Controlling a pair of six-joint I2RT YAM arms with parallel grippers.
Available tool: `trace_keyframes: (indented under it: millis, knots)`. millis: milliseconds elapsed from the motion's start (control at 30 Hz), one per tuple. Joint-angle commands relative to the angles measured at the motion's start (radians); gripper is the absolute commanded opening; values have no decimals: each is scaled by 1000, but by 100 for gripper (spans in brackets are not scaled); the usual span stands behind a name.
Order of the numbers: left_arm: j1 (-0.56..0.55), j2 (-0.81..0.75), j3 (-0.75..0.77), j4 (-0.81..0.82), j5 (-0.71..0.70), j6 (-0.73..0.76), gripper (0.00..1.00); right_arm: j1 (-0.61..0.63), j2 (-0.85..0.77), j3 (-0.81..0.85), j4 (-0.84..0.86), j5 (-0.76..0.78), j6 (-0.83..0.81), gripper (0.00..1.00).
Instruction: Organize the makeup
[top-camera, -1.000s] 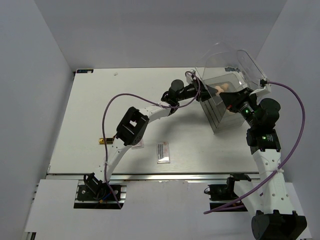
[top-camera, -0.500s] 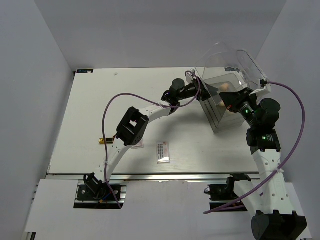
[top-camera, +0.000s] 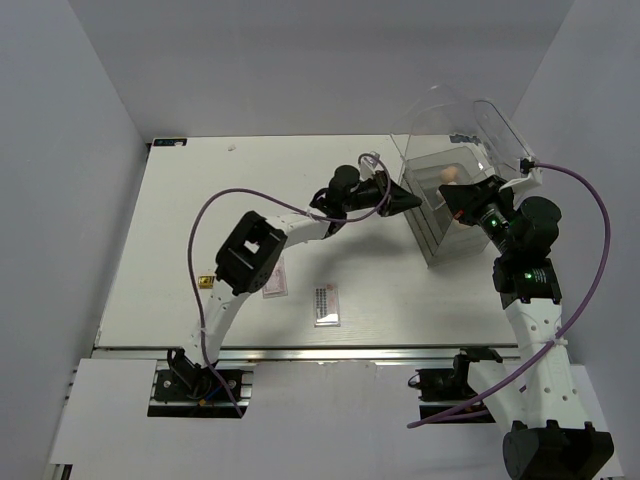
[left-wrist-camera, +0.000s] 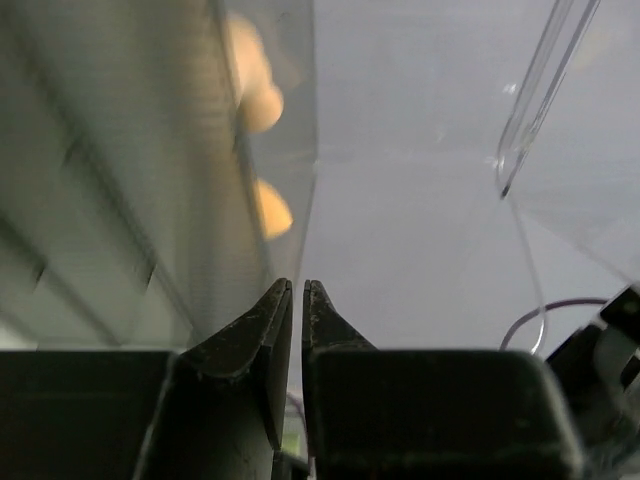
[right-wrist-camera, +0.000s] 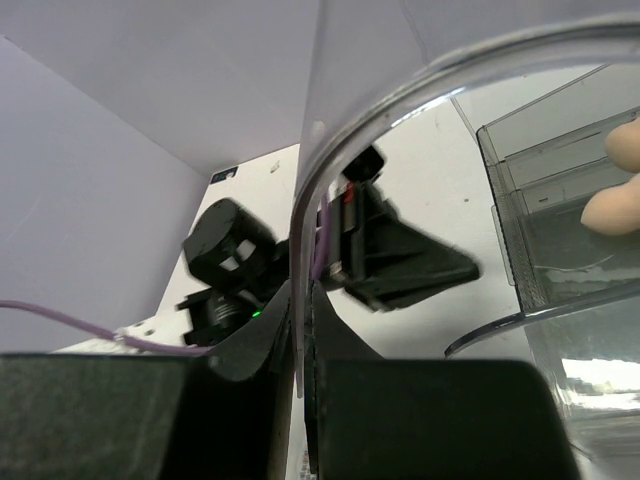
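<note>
Left wrist, peach sponges (left-wrist-camera: 262, 105) up-left of left pincer (left-wrist-camera: 297, 290), apart

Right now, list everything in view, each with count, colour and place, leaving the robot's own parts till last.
sponges: three showing, peach, inside the clear box
pinkish palette: one, pink, beside the left arm's elbow
dark-rowed palette: one, clear-cased, front middle of the table
lipstick tube: one, gold, table's left side
clear box: one, transparent, table's far right, lid raised
table: one, white, under everything
left gripper: one, black, shut and empty, beside the box
right gripper: one, black, shut on the lid's edge
</note>
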Motion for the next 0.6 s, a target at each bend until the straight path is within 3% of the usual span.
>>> trace_keyframes:
  millis: [0,167,300,567]
  knots:
    - [11,-229,-176,-1,13,116,21,-3,-29,23,112,11,-40,0]
    - [47,-420,-494,8,-28,195,24,-3,-24,40,64,-12,-99,0]
    - [79,-497,-605,29,-39,207,25,-3,-24,54,31,-52,-145,3]
    - [96,-496,-566,-9,-15,244,26,-3,2,88,6,-149,-164,21]
